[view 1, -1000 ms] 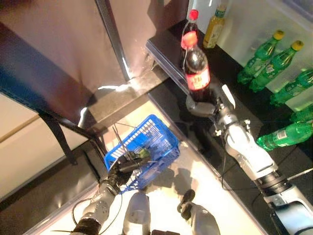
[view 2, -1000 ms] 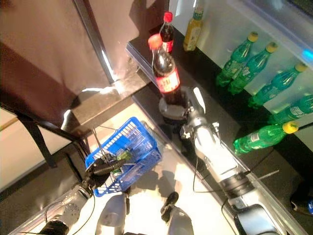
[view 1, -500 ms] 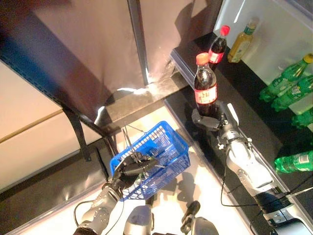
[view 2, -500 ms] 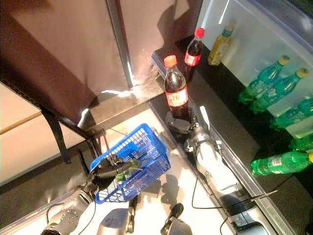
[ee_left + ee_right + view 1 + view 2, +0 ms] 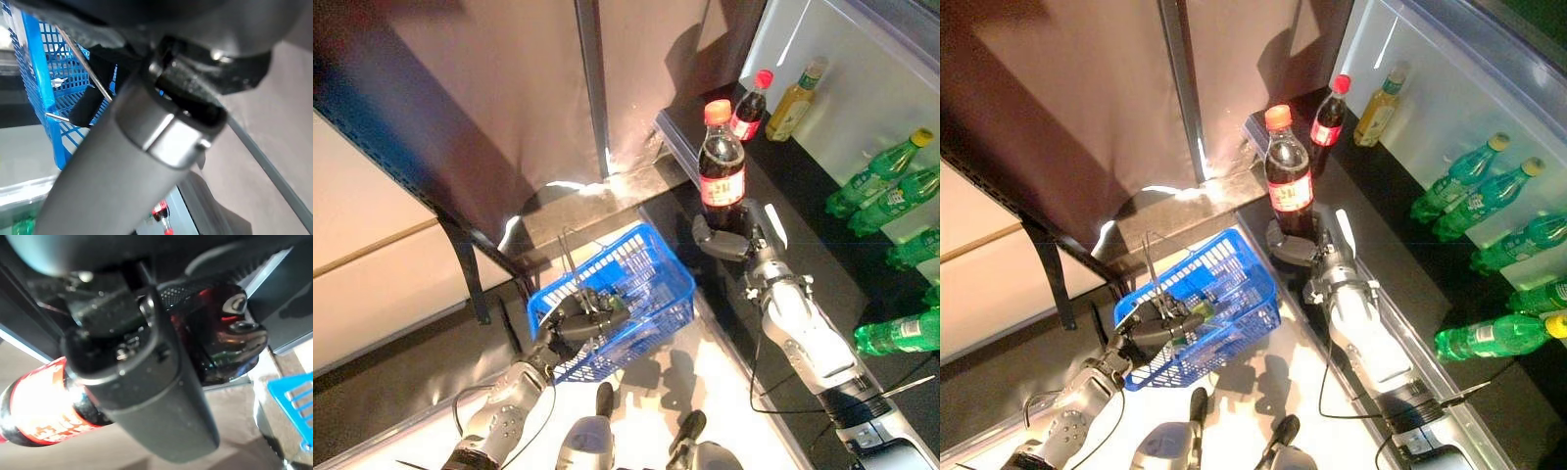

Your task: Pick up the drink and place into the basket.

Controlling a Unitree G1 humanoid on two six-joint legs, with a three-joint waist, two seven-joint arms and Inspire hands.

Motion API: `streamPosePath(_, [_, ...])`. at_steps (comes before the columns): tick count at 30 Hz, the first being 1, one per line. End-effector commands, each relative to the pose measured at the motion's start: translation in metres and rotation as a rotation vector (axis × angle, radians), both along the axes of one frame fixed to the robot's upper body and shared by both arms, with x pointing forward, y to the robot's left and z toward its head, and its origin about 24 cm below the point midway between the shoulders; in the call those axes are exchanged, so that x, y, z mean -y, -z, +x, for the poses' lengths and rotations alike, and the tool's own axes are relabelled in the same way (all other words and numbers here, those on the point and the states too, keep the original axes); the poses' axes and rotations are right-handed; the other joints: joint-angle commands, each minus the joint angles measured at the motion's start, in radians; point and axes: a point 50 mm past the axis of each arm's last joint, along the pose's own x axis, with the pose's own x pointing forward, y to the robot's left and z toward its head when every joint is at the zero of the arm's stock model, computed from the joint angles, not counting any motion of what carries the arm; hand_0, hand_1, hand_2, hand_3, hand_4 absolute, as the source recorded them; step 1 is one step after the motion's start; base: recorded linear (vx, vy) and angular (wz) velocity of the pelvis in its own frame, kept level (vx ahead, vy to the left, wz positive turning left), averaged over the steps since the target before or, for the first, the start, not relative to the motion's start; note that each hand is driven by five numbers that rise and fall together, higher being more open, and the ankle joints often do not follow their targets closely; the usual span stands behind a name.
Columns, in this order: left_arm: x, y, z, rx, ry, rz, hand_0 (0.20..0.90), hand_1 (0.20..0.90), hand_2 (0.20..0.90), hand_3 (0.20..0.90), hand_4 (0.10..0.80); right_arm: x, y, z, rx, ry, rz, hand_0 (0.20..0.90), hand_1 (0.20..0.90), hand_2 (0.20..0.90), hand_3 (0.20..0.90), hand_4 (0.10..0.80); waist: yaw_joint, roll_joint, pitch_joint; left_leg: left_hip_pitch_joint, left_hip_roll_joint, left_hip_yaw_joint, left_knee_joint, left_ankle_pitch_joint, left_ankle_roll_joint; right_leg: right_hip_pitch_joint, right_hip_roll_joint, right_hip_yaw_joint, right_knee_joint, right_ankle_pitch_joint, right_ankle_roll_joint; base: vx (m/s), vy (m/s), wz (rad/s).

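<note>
Above the shelf (image 5: 822, 245), right hand (image 5: 729, 238) clasps cola (image 5: 721, 168) upright for transfer; left hand (image 5: 579, 318) grips basket (image 5: 661, 284) handle, holding it ready.

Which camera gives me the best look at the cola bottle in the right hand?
The left eye view: the cola bottle stands upright, whole from cap to base, gripped low by the right hand. The right eye view shows the same. The right wrist view catches only its label and base past the hand. The left wrist view misses it.
</note>
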Motion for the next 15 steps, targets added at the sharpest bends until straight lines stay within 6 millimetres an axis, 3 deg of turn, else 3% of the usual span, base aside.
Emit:
streamPosePath(1, [0.036, -0.093, 0.014, 0.502, 0.189, -0.201, 0.300, 0.300, 0.300, 0.200, 0.100, -0.029, -0.059, -0.014, 0.361, -0.178, 0.052, 0.300, 0.300, 0.300, 0.200, 0.100, 0.012, -0.025, -0.258, 0.054, -0.038, 0.032, 0.018, -0.103, 0.017, -0.007, -0.015, 0.034, 0.037, -0.005, 0.050, 0.000, 0.000, 0.00])
streamPosePath(15, [0.054, -0.134, 0.003, 0.686, 0.344, -0.249, 0.300, 0.300, 0.300, 0.200, 0.100, -0.044, -0.060, -0.017, 0.356, -0.253, 0.037, 0.300, 0.300, 0.300, 0.200, 0.100, 0.024, -0.027, -0.269, 0.057, -0.036, 0.029, 0.015, -0.100, 0.012, 0.010, -0.013, 0.027, 0.021, -0.004, 0.051, 0.000, 0.000, 0.00])
